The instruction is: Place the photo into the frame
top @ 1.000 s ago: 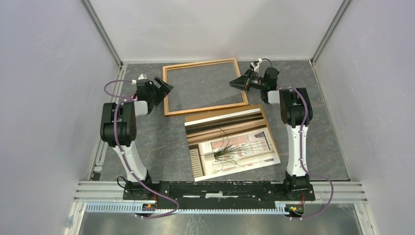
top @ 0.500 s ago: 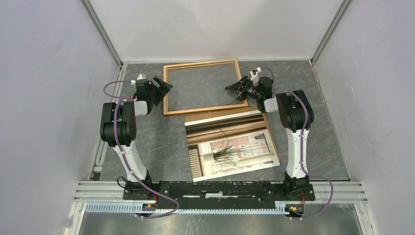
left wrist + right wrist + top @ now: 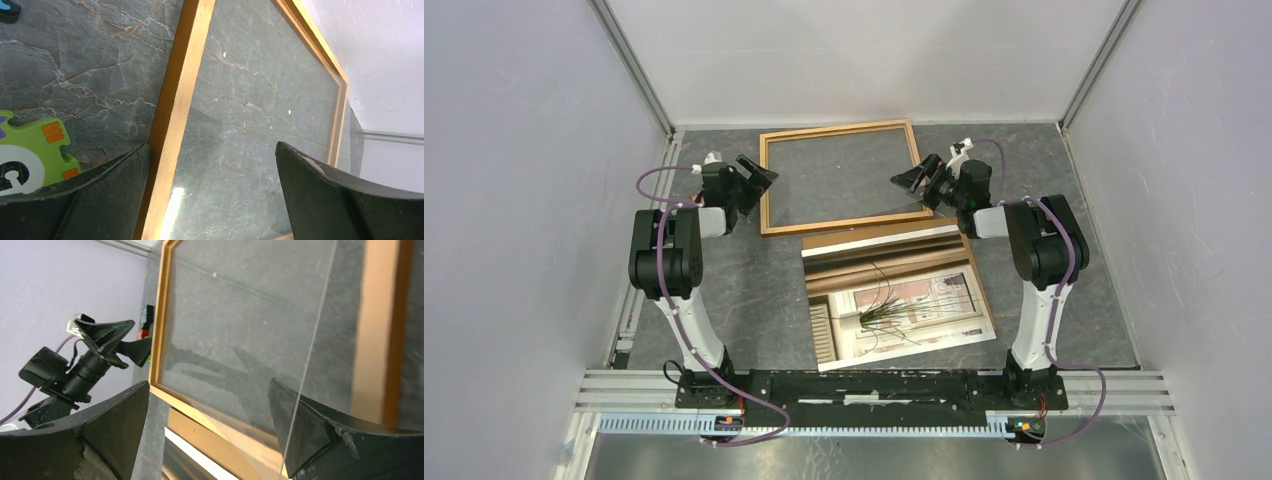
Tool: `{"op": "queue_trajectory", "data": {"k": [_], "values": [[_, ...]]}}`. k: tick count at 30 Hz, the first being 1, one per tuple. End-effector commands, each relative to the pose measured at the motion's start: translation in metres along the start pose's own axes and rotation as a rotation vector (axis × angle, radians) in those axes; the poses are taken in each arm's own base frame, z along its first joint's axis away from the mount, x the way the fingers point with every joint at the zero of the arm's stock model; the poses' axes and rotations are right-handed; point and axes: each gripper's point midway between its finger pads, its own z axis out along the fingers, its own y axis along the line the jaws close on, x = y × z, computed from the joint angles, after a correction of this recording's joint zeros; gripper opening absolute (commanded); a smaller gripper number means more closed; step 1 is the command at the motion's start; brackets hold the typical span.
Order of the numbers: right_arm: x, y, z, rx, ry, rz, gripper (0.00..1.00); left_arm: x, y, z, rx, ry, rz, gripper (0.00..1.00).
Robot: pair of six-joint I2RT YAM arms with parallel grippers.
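- Top view: the frame (image 3: 764,185) lies flat on the grey marbled table (image 3: 744,290), with bare table showing inside it.
- The photo (image 3: 894,295) lies face up on the near side of the frame. Its far edge is just beside the frame's near rail; contact cannot be told.
- The left gripper (image 3: 759,190) sits at the middle of the frame's left rail. Its arm rises from the base, the elbow is high, and the wrist is turned in toward the frame.
- The right gripper (image 3: 914,192) sits at the frame's near right corner, above the photo's far edge. The forearm stands steep and the wrist is bent in toward the frame.
- Left wrist view: the fingers of the left gripper (image 3: 212,150) are spread wide and grip nothing.
- The frame's rail (image 3: 180,125) runs between them, close against the finger outside the frame.
- A green foam piece (image 3: 30,150) lies outside the frame by that finger.
- Right wrist view: the right gripper (image 3: 210,385) has its fingers far apart, with nothing clamped between them.
- Between those fingers lies the inside of the frame (image 3: 380,330), and the photo's white band (image 3: 195,449) shows beyond the frame's near rail.
- The edge of a clear sheet (image 3: 310,325) slants across the frame toward one finger; whether it touches cannot be told.
- The left gripper (image 3: 100,340) shows at the frame's opposite rail, its fingers parted.
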Motion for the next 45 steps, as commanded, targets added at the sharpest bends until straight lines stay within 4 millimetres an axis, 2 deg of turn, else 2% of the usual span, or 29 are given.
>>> {"op": "queue_trajectory", "data": {"k": [1, 5, 10, 18, 22, 27, 32, 43, 45], "values": [[-0.008, 0.009, -0.016, -0.002, -0.06, -0.028, 0.94, -0.002, -0.013, 0.003, 0.056, -0.004, -0.009, 1.0], [-0.005, 0.025, -0.011, -0.066, -0.143, 0.007, 0.89, 0.001, -0.011, 0.005, 0.058, 0.002, -0.028, 1.0], [0.005, 0.041, -0.005, -0.106, -0.205, 0.052, 0.74, 0.003, -0.011, 0.004, 0.064, 0.005, -0.044, 1.0], [0.031, 0.036, 0.005, -0.011, -0.275, 0.105, 0.61, 0.007, -0.014, 0.005, 0.089, 0.012, -0.065, 1.0], [0.04, 0.028, 0.009, 0.068, -0.309, 0.108, 0.58, 0.006, -0.013, 0.004, 0.087, 0.007, -0.065, 1.0], [0.043, 0.02, 0.025, 0.102, -0.323, 0.141, 0.46, 0.008, -0.014, 0.005, 0.094, 0.012, -0.07, 1.0], [0.049, 0.028, 0.038, 0.036, -0.299, 0.22, 0.27, 0.006, -0.015, 0.004, 0.098, 0.008, -0.07, 1.0], [0.045, 0.065, 0.029, -0.129, -0.263, 0.298, 0.0, 0.006, -0.015, 0.003, 0.098, 0.005, -0.069, 1.0], [0.044, 0.068, 0.027, -0.144, -0.256, 0.307, 0.0, 0.006, -0.014, 0.003, 0.097, 0.006, -0.07, 1.0]]}}
